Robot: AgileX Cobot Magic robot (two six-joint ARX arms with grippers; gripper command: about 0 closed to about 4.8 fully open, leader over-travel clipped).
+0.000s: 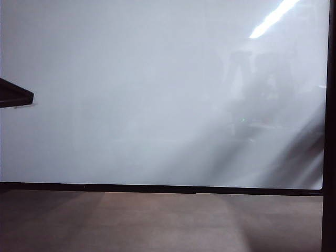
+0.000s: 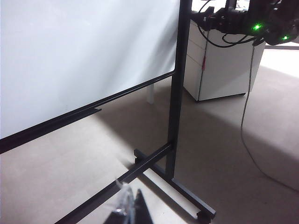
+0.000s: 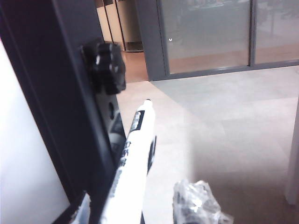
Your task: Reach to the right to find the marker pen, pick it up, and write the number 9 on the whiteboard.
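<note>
- Nearest the right wrist camera, the right hand straddles the marker pen, a slim white barrel with black lettering and a dark tip pointing away. One plastic-wrapped finger shows a sliver of floor between itself and the barrel. The other sits low at the frame's edge, so I cannot tell whether the pen is clamped.
- To do this step well, close squarely across the barrel and confirm both fingers bear on it before pulling away. A one-sided touch would probably roll the pen.
- Just beside the pen stands the board's black metal upright post with a black ribbed knob. Draw the pen off away from these, not along them.
- The left hand hangs low over the pale floor, near the stand's foot rail. Only its tips show, so I cannot tell if they are apart or together.
- Farthest off, the large glossy whiteboard with a thin black frame is blank, with no 9 written yet.
</note>
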